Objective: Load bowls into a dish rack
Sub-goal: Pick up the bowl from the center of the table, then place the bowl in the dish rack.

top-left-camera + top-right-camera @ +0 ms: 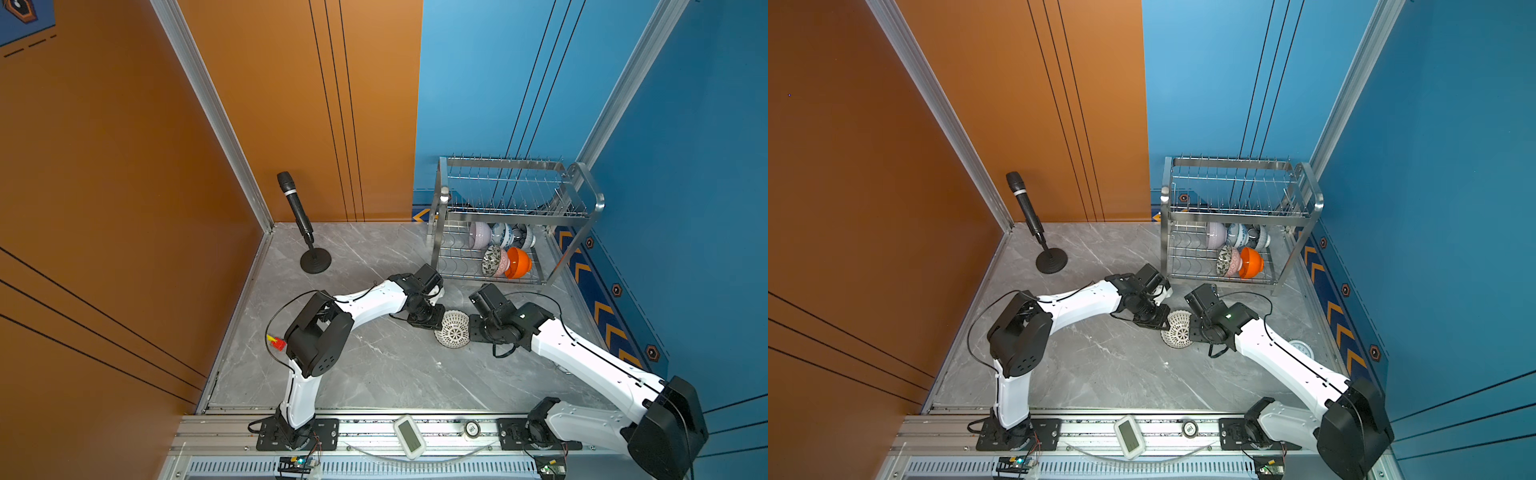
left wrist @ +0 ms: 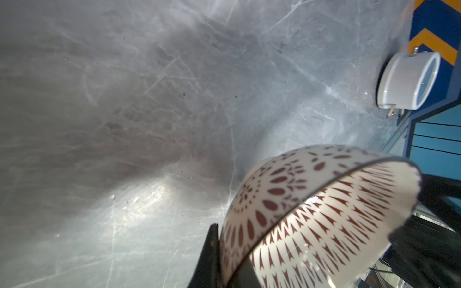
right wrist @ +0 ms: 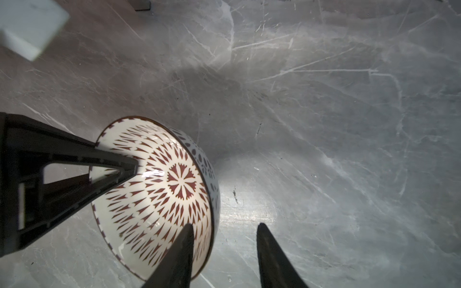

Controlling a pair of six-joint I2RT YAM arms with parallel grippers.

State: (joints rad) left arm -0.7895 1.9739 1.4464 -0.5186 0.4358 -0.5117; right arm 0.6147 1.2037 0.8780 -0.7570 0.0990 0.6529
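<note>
1. Handover seems to be the step in hand. The lattice bowl (image 1: 453,330) sits on its side between both arms, low at the worktop (image 1: 374,374). I cannot tell whether it rests there or is just lifted.
2. Left gripper (image 1: 438,322) is clenched on the bowl's rim. In the right wrist view one of its fingers (image 3: 112,167) reaches inside the bowl (image 3: 159,189), and the left wrist view shows the other (image 2: 212,249) against the outer wall.
3. Holding it by the rim turns the mouth towards the right arm, probably so that arm gets a free stretch of rim to take.
4. Right gripper (image 3: 225,224) straddles the wall with one finger in front of the patterned inside and the other outside. A gap shows beside the outer finger, so it is not grasping yet.
5. The rack (image 1: 515,216) stands on the right arm's side, which is likely why the bowl is being passed over. Five bowls already stand on edge on its lower tier, among them the orange (image 1: 518,262) and the lilac (image 1: 478,235).
6. The left arm rises from its base, bends at a high elbow and runs its forearm out towards the rack, with the wrist tipped down. The right arm swings out right from its base to a high elbow, then slopes back down towards the centre, with its wrist near the worktop.
</note>
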